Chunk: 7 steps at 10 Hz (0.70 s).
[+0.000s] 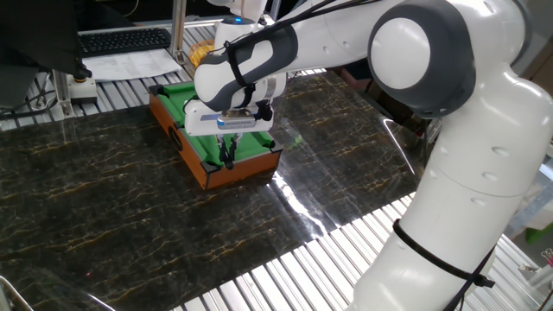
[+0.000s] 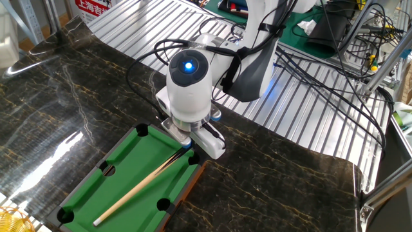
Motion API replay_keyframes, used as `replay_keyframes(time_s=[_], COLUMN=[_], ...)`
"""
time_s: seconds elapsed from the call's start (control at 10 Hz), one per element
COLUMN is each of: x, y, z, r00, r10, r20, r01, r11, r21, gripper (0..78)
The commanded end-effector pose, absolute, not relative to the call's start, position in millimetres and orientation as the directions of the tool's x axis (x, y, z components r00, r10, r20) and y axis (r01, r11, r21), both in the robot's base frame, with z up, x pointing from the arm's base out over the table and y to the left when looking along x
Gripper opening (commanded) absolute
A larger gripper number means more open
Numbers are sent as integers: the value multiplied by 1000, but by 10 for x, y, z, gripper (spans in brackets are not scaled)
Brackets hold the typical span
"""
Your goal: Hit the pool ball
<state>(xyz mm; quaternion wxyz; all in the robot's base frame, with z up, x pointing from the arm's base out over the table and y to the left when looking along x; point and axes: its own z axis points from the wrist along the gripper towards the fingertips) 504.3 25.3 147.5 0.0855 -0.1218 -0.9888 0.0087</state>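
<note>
Ball: not visible in either view; likely hidden by the arm or too small to resolve, so its position on the felt can't be told. Pool table (image 1: pixel 193 145) sits on the dark marble desk (image 1: pixel 104 207), green felt in an orange-brown frame. Cue (image 2: pixel 138 185) lies diagonally across the felt, pale tip toward the near-left corner pocket, dark butt end under the robot's wrist. End effector (image 1: pixel 227 153) points down over one end of the pool table; its fingers (image 1: pixel 230 149) appear pressed together on the cue's butt, though the wrist hides the contact in the other fixed view.

Step in hand (judged): cue gripped, stroke phase, w/ the stick aligned along the felt.

Next move (judged): push along the cue's own axis, keeping it low & straight so the tip meets the ball. Aim can't be checked w/o the ball in view.
</note>
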Motion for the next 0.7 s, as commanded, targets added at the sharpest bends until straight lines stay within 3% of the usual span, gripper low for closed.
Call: replay_keyframes(time_s=[0.1,0.7], x=[5056,5055], y=[248,233], z=[1490,1479], r00=[-957,-957], r10=[240,235], r20=[163,170], r01=[237,230], r11=[971,972], r21=[-36,-49], gripper=[11,11])
